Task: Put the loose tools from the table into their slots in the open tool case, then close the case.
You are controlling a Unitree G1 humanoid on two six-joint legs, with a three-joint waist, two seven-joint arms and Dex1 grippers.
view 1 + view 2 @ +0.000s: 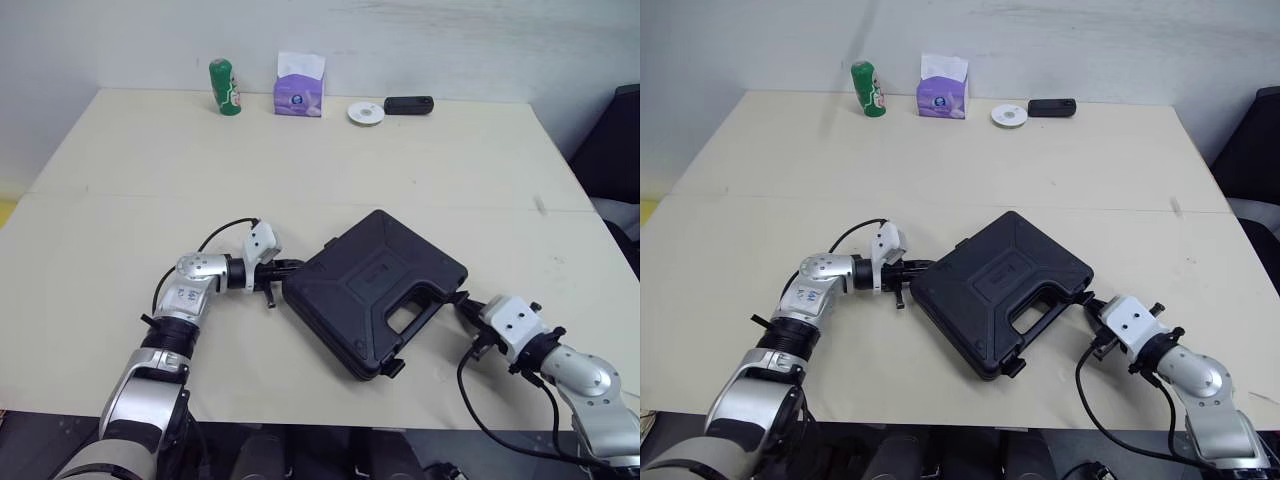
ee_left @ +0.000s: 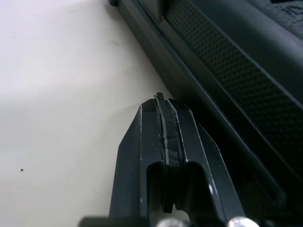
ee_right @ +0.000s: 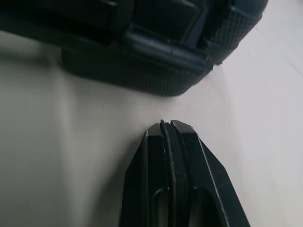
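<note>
Left eye view | tool case shut on desk | left pincer clenched, touching its side | right pincer clenched beside it, maybe steadying

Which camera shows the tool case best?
The left eye view: the whole closed tool case lies there, handle included. The right eye view matches it; each wrist view gives a close-up of its edge.

The case lies on the table, toward the front edge. The left gripper is just beside the case's left side, and the right gripper just beside its right. Well behind the case, from left to right, stand a bottle, a tissue box, a disc and a remote.
</note>
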